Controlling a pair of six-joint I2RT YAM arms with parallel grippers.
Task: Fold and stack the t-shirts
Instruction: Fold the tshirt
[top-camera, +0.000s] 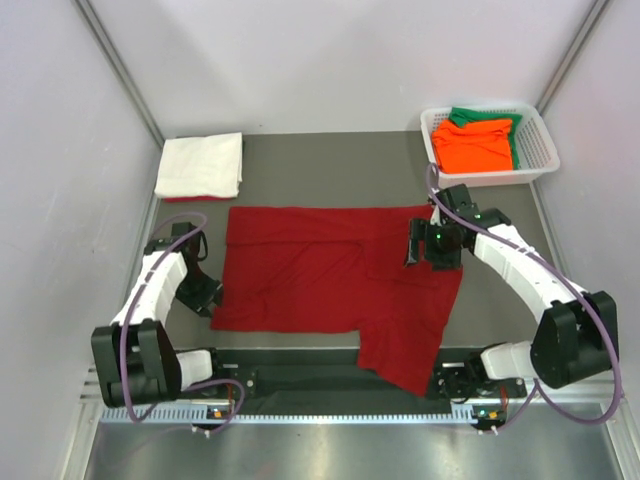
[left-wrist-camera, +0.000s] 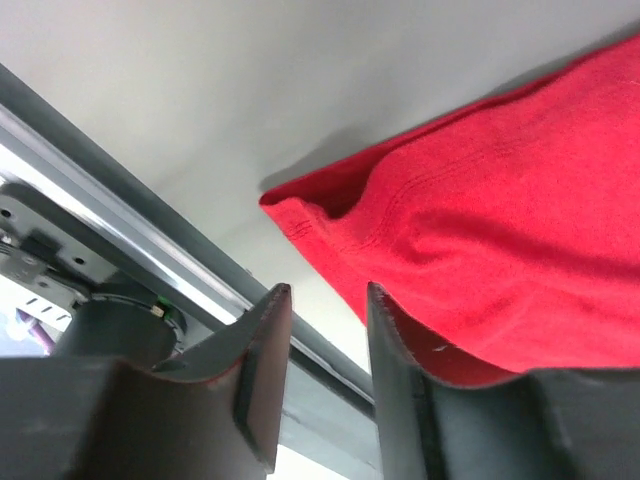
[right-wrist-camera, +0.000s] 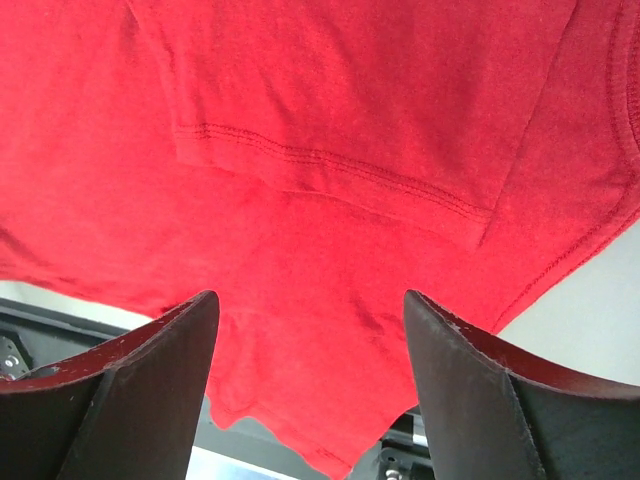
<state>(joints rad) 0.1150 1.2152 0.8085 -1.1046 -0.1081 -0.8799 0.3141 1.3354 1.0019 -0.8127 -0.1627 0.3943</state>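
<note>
Grey table (top-camera: 330, 165), red t-shirt (top-camera: 300, 270), white walls (top-camera: 350, 60)

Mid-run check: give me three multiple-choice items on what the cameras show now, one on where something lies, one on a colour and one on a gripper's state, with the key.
1. Where is the folded white t-shirt?
A. at the near edge, between the arm bases
B. at the far left of the table
C. on the floor

2. What colour is the t-shirt on top in the basket?
A. orange
B. white
C. blue

3. The right gripper is
A. shut on cloth
B. open, over the dark red t-shirt
C. out of every view

Key:
1 B: the top view shows it folded by the far left corner.
2 A: the orange t-shirt covers most of the green t-shirt.
3 B: in its wrist view the fingers stand wide apart with nothing between them.
</note>
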